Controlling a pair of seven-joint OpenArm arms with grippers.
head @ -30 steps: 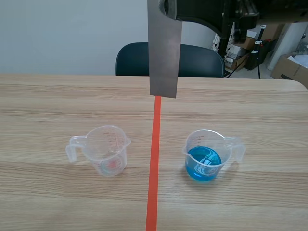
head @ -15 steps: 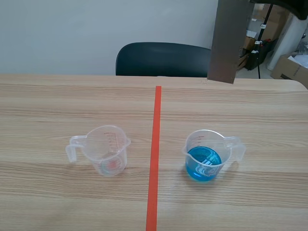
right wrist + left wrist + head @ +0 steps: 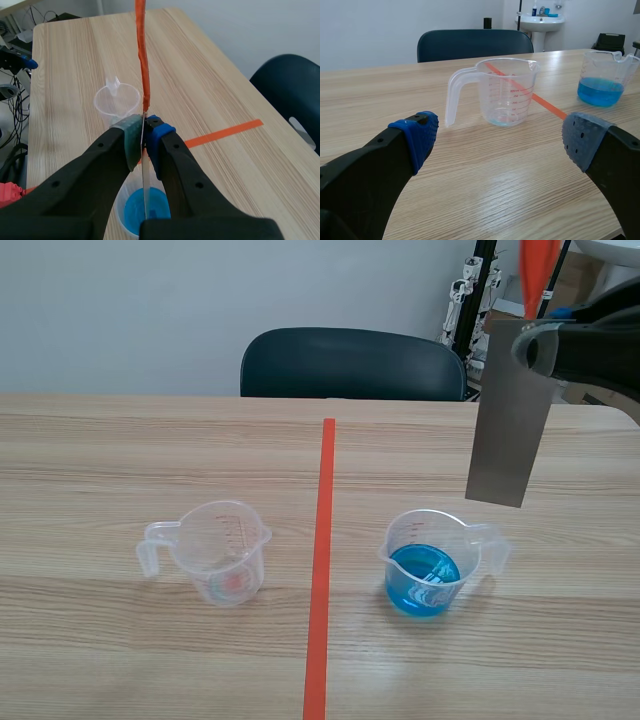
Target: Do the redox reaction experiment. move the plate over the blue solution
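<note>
A grey metal plate [image 3: 508, 420] hangs upright in the air, its lower edge just above and to the right of the beaker of blue solution [image 3: 428, 565]. My right gripper [image 3: 535, 345] is shut on the plate's upper part, where an orange strip [image 3: 540, 270] sticks up. In the right wrist view the plate [image 3: 145, 192] shows edge-on between the right gripper [image 3: 145, 132] pads, with the blue beaker [image 3: 132, 210] below it. My left gripper [image 3: 500, 137] is open low over the table, facing the empty clear beaker [image 3: 507, 90].
The empty beaker [image 3: 222, 550] stands left of the orange tape line, the blue beaker [image 3: 606, 77] right of it. A dark chair [image 3: 350, 362] stands behind the table's far edge. Bare wood surrounds both beakers.
The right arm has carried the plate from above the tape line to the right and then lower, bringing it close to the blue beaker. The beakers have not moved.
</note>
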